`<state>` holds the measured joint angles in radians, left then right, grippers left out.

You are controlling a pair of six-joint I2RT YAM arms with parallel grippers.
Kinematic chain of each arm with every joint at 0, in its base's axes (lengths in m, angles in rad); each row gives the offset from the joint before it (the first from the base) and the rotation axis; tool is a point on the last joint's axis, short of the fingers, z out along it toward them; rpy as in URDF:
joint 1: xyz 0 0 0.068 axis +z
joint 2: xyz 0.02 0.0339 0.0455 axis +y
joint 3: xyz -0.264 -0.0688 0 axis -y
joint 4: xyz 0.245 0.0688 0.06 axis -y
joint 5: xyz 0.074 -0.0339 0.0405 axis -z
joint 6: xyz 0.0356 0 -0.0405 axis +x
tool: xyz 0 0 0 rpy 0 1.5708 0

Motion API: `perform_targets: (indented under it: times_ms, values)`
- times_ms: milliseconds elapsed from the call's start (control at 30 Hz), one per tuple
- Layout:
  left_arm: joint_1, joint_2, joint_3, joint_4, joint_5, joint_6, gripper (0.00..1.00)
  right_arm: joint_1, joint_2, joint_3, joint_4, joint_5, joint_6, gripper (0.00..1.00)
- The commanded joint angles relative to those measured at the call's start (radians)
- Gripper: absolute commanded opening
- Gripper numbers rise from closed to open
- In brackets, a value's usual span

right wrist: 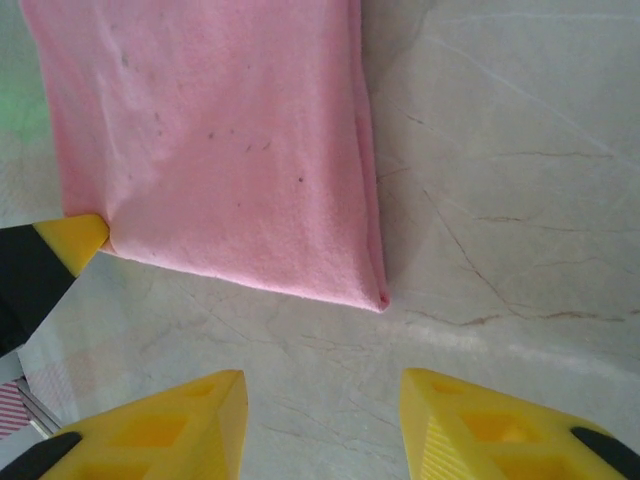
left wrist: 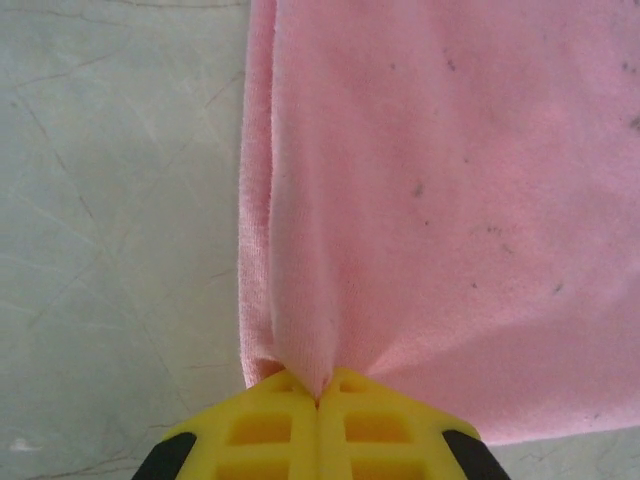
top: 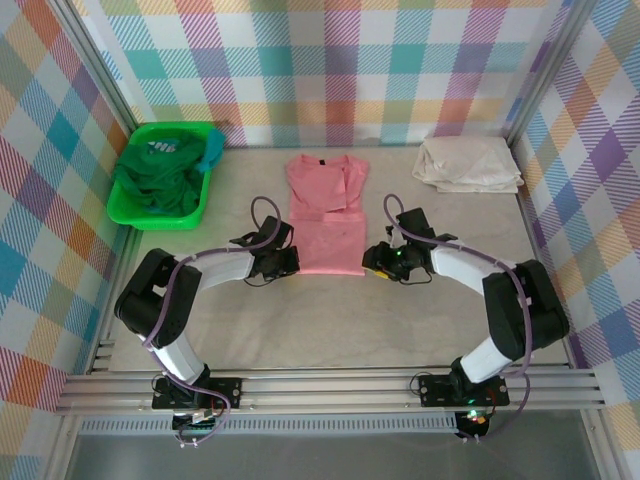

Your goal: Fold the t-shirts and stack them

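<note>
Left wrist view has my left fingers (left wrist: 290, 425) clenched on the near hem of the pink t-shirt (left wrist: 450, 200), flat on the tabletop (right wrist: 500, 150). My right fingers (right wrist: 190, 425) stand spread, just short of the other corner. I'd pinch that before lifting both evenly.

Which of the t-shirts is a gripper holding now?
The salmon-pink t-shirt, mid-table: the left gripper is shut on its near hem. The cream-white t-shirt lies far right, the green t-shirts in the green bin.
</note>
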<state>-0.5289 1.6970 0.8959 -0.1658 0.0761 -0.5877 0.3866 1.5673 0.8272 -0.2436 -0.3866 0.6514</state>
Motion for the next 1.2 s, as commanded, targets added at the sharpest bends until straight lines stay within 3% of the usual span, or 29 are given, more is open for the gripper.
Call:
perform_targets:
  times_ms: [0, 500, 900, 1067, 1167]
  values:
    - [-0.005, -0.038, 0.011, -0.044, -0.038, -0.001, 0.00, 0.000, 0.059, 0.011, 0.045, -0.038, 0.058, 0.45]
    - [-0.005, -0.074, -0.011, -0.040, -0.042, -0.001, 0.00, 0.034, 0.169, 0.069, 0.138, -0.092, 0.132, 0.46]
    - [-0.005, -0.085, -0.018, -0.046, -0.040, -0.004, 0.00, 0.038, 0.139, 0.035, 0.096, 0.014, 0.152, 0.46]
    - [-0.005, -0.091, -0.021, -0.044, -0.044, -0.006, 0.00, 0.053, 0.190, 0.069, 0.106, -0.005, 0.133, 0.43]
    - [-0.005, -0.100, -0.028, -0.040, -0.045, -0.010, 0.00, 0.064, 0.219, 0.086, 0.124, -0.013, 0.134, 0.36]
